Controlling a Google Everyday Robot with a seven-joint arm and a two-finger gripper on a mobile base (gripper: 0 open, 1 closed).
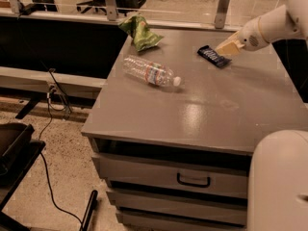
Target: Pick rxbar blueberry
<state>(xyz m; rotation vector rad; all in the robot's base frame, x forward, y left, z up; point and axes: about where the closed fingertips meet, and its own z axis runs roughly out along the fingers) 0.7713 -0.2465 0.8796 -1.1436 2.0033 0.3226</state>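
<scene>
The rxbar (213, 56) lay flat on the worktop's (202, 114) far right, with the end effector (230, 47) at its right end, open or closed unclear. Light, thin, probably slick: best pinched across its narrow width.

We see a warm, yellowish, rather dim scene. Overhead light leaves a broad pale sheen on the cabinet top (192, 117). The bottle (148, 71) throws a soft shadow. The gripper (227, 47), far right by the snack bar (213, 56), looks brightest.

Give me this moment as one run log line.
gripper: at rxbar blueberry | rxbar blueberry: flat on table | water bottle: on its side | green chip bag: at back edge
</scene>
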